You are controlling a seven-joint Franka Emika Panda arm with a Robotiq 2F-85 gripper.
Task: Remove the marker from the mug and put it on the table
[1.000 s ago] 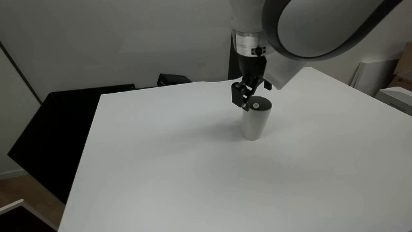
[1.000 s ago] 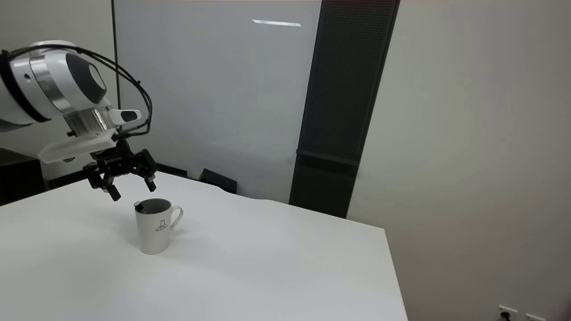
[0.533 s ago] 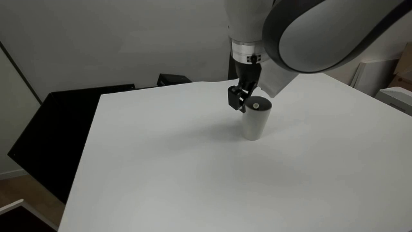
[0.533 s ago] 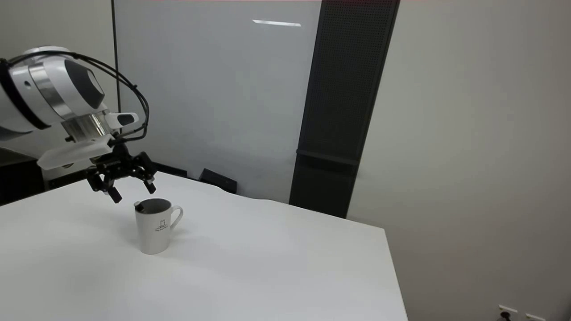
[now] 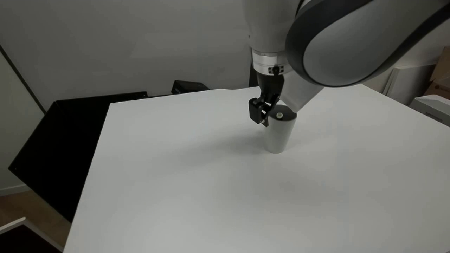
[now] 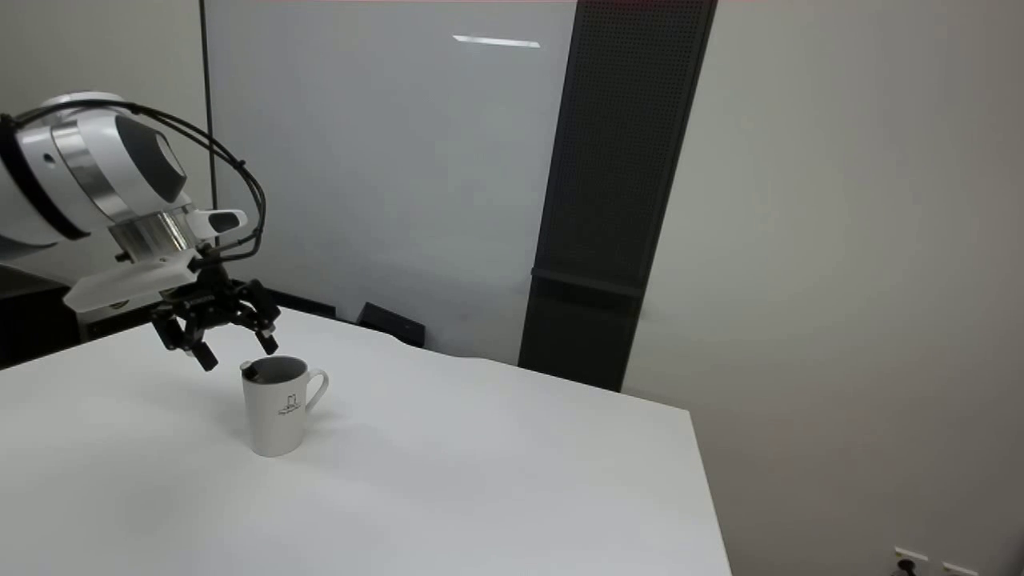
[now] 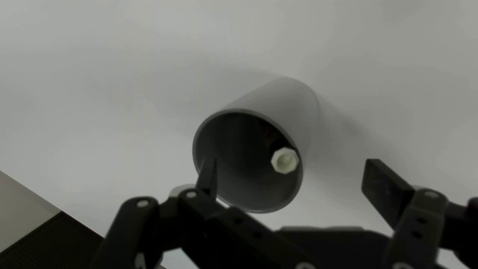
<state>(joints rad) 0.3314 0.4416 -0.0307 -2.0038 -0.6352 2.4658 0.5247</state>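
- In an exterior view, your arm (image 6: 92, 172) reaches in from the left, and your gripper (image 6: 237, 353) hangs over the table (image 6: 512, 488) with its two fingers (image 6: 206, 357) spread well apart.
- The mug (image 6: 276, 424) stands upright near the gripper, a little below it, well in from the far edge and well away from the right corner; its handle (image 6: 323, 386) points right.
- The marker (image 6: 250, 372) is inside the mug, leaning at the rim on the side away from the handle; you see only its top end.
- Past the far edge you have a black box (image 6: 391, 324) and, nearer the right corner, a tall dark panel (image 6: 616, 160).
- In an exterior view, you find the mug (image 5: 279, 137) between the two far corners, well in from the left edge. The gripper overlaps its rim there, and you cannot tell the gap from this angle; the marker's pale end shows in the mouth.
- In the wrist view, your fingers come in from the bottom, wide apart: the one at the left overlaps the mug's rim, the one at the right lies outside the mug.
- The marker sits at the inner wall toward the right-hand finger, its body mostly in shadow.
- A table edge crosses the lower left corner, well apart from the mug.
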